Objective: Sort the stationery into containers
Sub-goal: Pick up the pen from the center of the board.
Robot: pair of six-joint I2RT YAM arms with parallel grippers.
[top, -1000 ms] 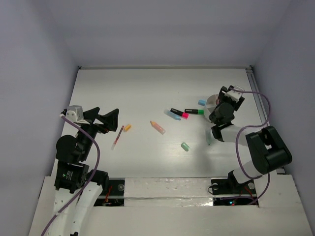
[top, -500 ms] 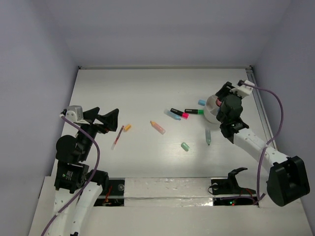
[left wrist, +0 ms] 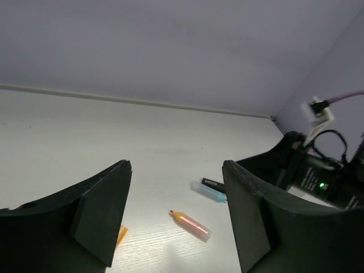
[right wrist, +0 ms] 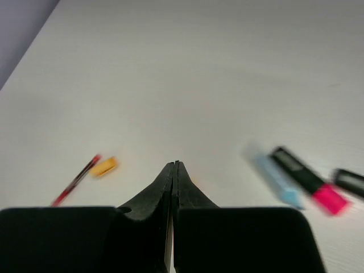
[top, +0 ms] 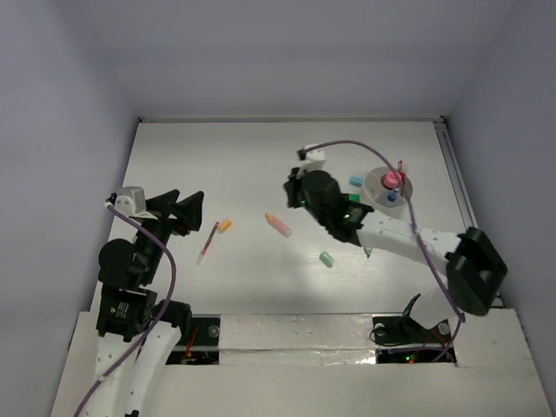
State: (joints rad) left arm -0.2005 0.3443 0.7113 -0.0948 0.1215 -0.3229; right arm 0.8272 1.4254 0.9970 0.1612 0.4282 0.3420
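My right gripper hangs shut and empty over the middle of the table, hiding the blue and pink markers from above. In its wrist view the gripper has a blue marker and a pink-tipped black marker at its right, and a red pen and an orange piece at its left. The round cup holds a pink-capped bottle and a red pen. My left gripper stands open and empty beside the red pen. Beyond its fingers lies an orange marker.
A blue eraser lies left of the cup. A mint eraser sits below my right forearm, which crosses the table's right half. A small orange piece lies next to the red pen. The walls stand close on three sides.
My right arm swung from the cup leftward to the table's middle and its jaws closed. The cup's contents came into view. My left gripper's jaws narrowed a little.
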